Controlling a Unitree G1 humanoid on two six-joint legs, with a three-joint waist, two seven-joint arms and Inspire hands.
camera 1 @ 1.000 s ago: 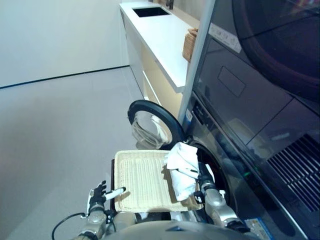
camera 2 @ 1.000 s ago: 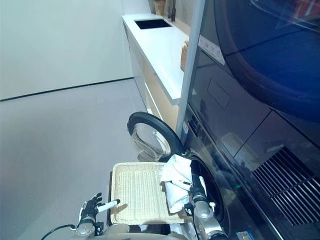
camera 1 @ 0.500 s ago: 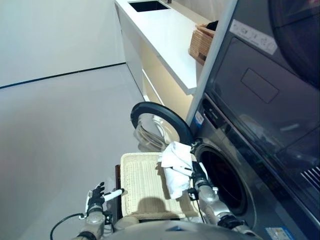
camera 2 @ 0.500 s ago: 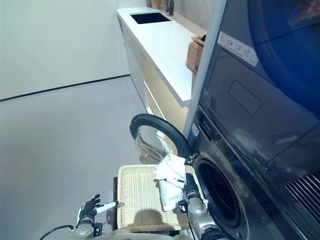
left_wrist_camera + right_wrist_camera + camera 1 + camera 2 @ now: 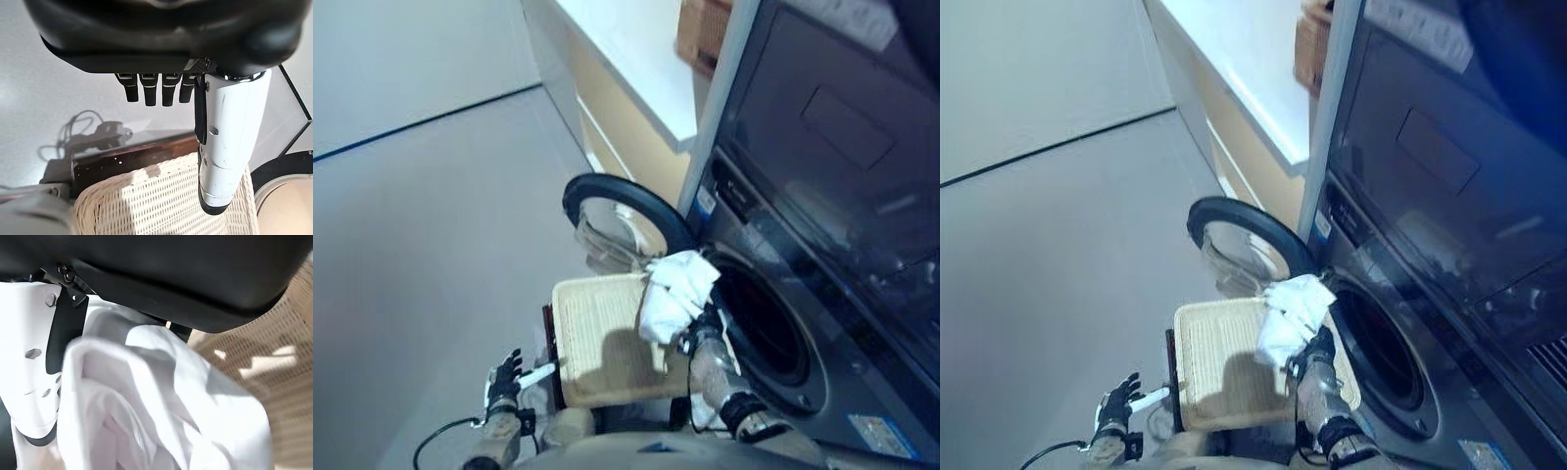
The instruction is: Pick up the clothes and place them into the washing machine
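Note:
My right hand [image 5: 701,345] is shut on a bunched white cloth [image 5: 675,288], which it holds up over the far right corner of the flat wicker basket [image 5: 595,343]. The cloth hangs just beside the washing machine's dark round opening [image 5: 766,325]. In the right wrist view the cloth [image 5: 161,401] fills the space past the white-covered thumb [image 5: 29,362], with the basket weave [image 5: 254,357] behind. My left hand [image 5: 505,376] is open by the basket's near left corner and holds nothing; its fingers [image 5: 151,88] are out over the floor beside the basket, with only the thumb reaching toward the rim [image 5: 161,205].
The machine's round door [image 5: 619,210] stands open beyond the basket. A second dark appliance [image 5: 832,127] is stacked above the washer. A white counter [image 5: 636,49] with a brown wicker box [image 5: 703,33] runs along the back. Grey floor [image 5: 431,225] lies to the left.
The camera has tilted and shifted. My right hand has lowered the white cloth and carried it to the right, closer to the washer's opening. The left hand has moved sideways and turned.

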